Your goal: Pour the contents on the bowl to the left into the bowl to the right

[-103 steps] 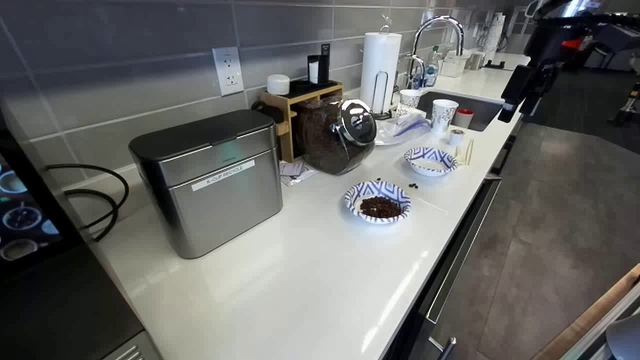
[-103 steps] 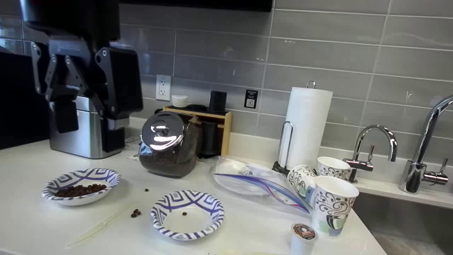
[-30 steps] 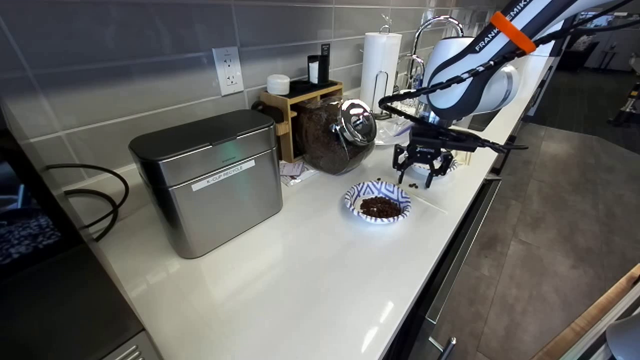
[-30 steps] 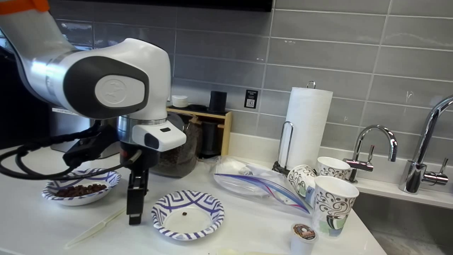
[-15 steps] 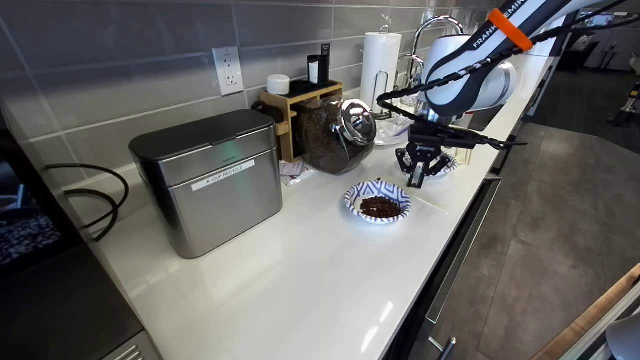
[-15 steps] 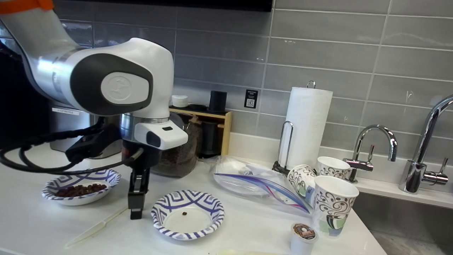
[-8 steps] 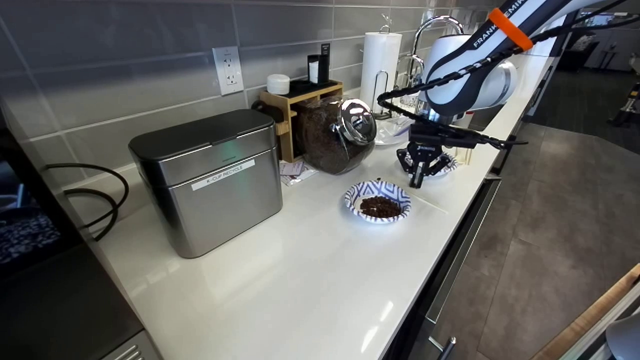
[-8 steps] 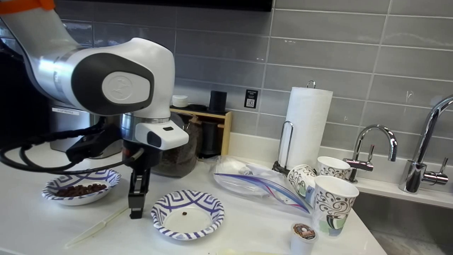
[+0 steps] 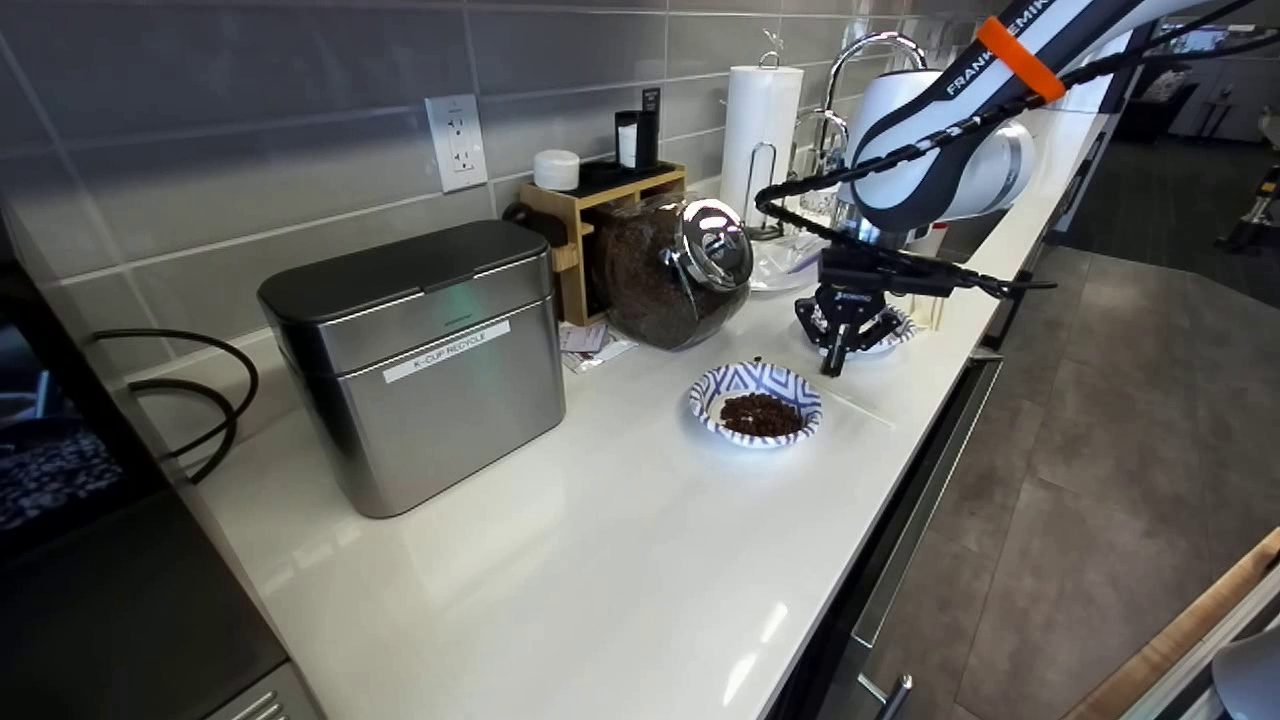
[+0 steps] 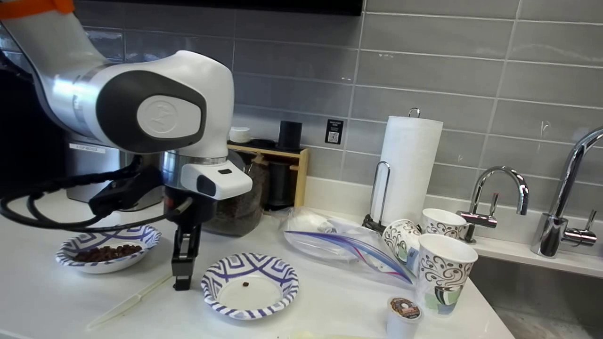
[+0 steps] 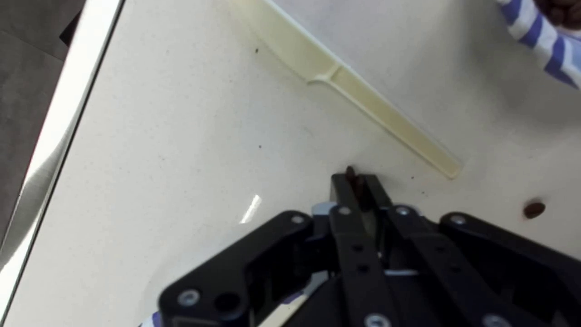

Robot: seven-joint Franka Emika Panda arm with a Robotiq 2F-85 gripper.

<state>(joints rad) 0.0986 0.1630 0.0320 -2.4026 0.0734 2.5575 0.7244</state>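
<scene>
A black end effector (image 11: 359,182), closed, pinches a dark brown coffee bean (image 11: 350,172) between its fingertips, on or just above a white bench (image 9: 560,600), which of the two cannot be told; the bean shows in the wrist view alone, too blurred to give its long axis. To the left of the end effector in an exterior view, near but apart, the filled paper bowl (image 10: 106,268) stands upright and round, its mouth facing up, around a heap of coffee beans (image 10: 107,253); the wrist view catches just a piece of its striped rim. Just to the end effector's right there, a second paper bowl (image 10: 249,298), also upright, has a single bean (image 10: 245,284) on its bottom; in an exterior view the end effector stands in front of that bowl.

A cream plastic knife (image 11: 349,85) lies with its handle end just beside the fingertips, its blade pointing away. The wrist view reveals a loose bean (image 11: 534,209) right of the fingertips, its long axis nearly crosswise. Patterned paper cups (image 10: 445,270) and a K-cup pod (image 10: 404,319) show well to the end effector's right in an exterior view.
</scene>
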